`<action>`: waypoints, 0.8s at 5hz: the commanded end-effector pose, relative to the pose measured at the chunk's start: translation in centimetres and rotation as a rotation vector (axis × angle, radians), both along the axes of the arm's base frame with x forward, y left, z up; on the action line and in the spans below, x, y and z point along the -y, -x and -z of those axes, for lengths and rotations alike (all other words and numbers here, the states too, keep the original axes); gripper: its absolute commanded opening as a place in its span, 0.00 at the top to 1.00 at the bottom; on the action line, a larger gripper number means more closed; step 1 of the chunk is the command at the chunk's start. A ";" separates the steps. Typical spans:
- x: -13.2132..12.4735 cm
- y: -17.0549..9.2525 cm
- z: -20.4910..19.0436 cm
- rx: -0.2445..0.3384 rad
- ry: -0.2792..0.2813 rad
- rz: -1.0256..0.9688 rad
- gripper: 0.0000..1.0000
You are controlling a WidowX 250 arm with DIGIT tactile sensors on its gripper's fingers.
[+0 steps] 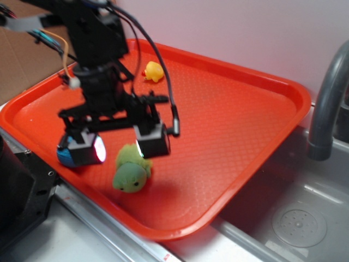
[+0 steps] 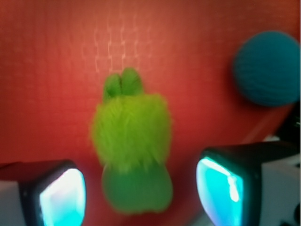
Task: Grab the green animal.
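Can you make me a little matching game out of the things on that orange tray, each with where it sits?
Things:
1. green animal
2. yellow duck
3. blue ball
4. gripper

Places:
A. at the tray's far edge
B. open, above the tray
C. under the gap between the pads
D. beside one pad, near the tray's rim

Pairs: 1-C, 2-A, 3-D, 4-B

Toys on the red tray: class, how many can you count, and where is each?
3. The green animal lies near the tray's front edge, below the open hand; the yellow duck by the far rim; the blue ball beside the hand, mostly hidden in the exterior view.
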State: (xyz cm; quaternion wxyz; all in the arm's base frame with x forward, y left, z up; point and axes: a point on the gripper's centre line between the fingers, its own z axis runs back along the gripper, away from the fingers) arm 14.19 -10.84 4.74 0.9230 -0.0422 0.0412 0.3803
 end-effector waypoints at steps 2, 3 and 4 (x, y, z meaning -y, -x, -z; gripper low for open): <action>1.0 -2.7 1.7 -0.026 0.066 0.077 1.00; 0.1 -3.6 -3.3 0.036 0.188 0.335 1.00; -3.4 -3.5 -8.6 0.154 0.144 0.594 1.00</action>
